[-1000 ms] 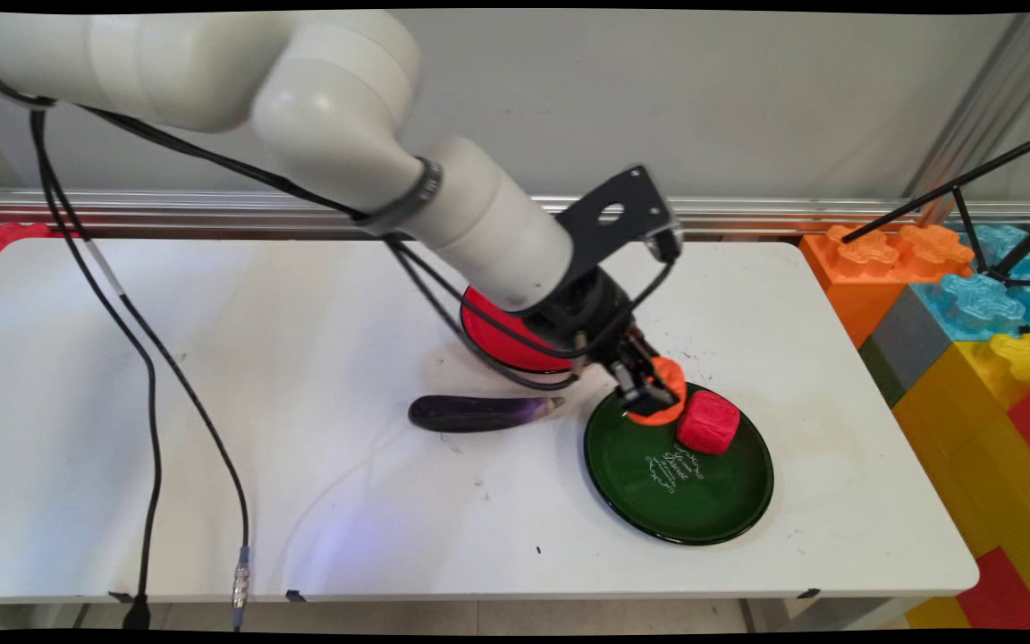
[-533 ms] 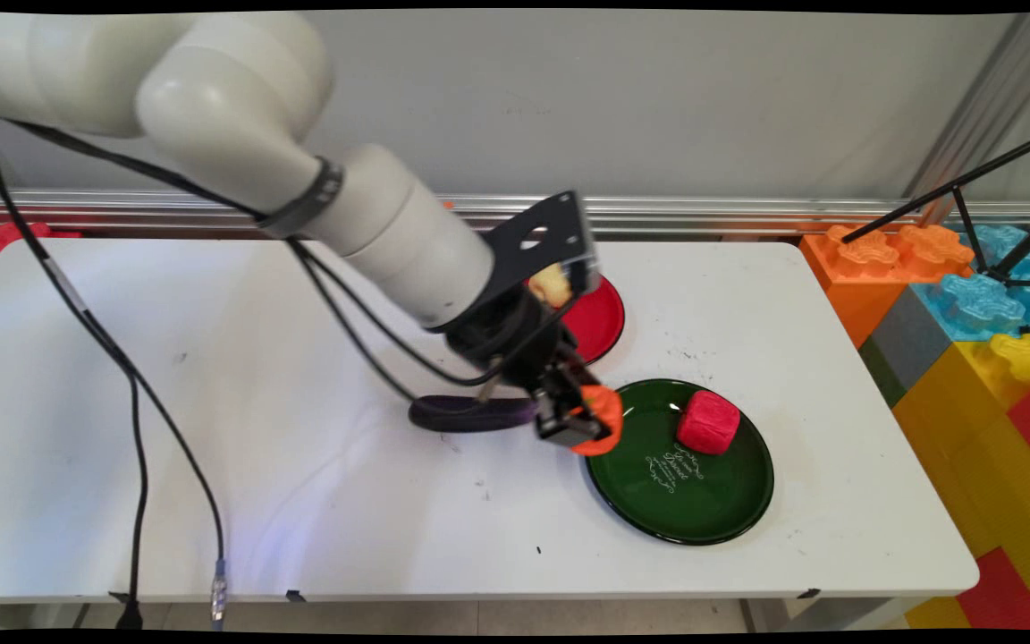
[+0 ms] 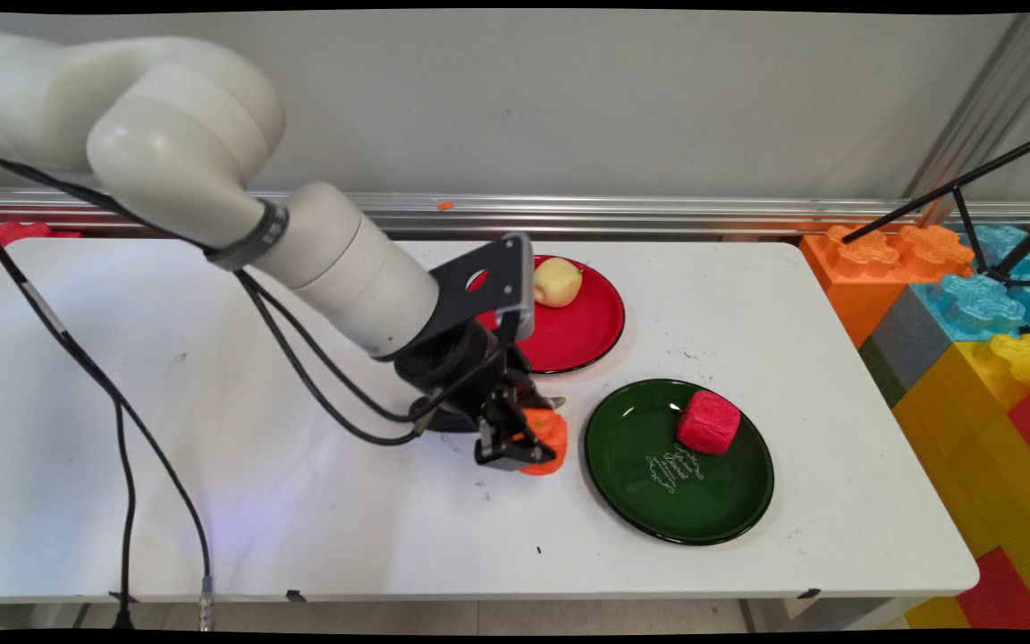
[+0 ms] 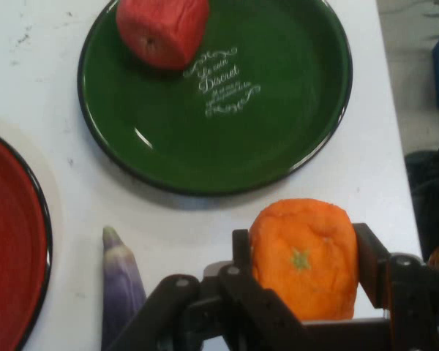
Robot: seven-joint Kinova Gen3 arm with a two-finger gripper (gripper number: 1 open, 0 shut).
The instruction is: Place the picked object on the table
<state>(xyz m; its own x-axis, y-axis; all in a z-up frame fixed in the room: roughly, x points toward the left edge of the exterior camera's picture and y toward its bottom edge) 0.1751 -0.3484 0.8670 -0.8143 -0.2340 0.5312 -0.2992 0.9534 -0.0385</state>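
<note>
Now the pincer (image 3: 522,444) is clamped on the orange fruit (image 4: 304,257), carried off the green plate (image 3: 721,514) within the last second to well above the white table (image 3: 300,501). Green plate with red fruit (image 3: 707,422) lies just right of the pincer; eggplant (image 4: 121,289) just behind it.

I am in a robot lab. My white table (image 3: 211,501) stands by a plain grey wall (image 3: 622,98). Big toy building blocks (image 3: 971,358) are stacked at the right of the frame. A black tripod (image 3: 989,206) stands at the upper right.
</note>
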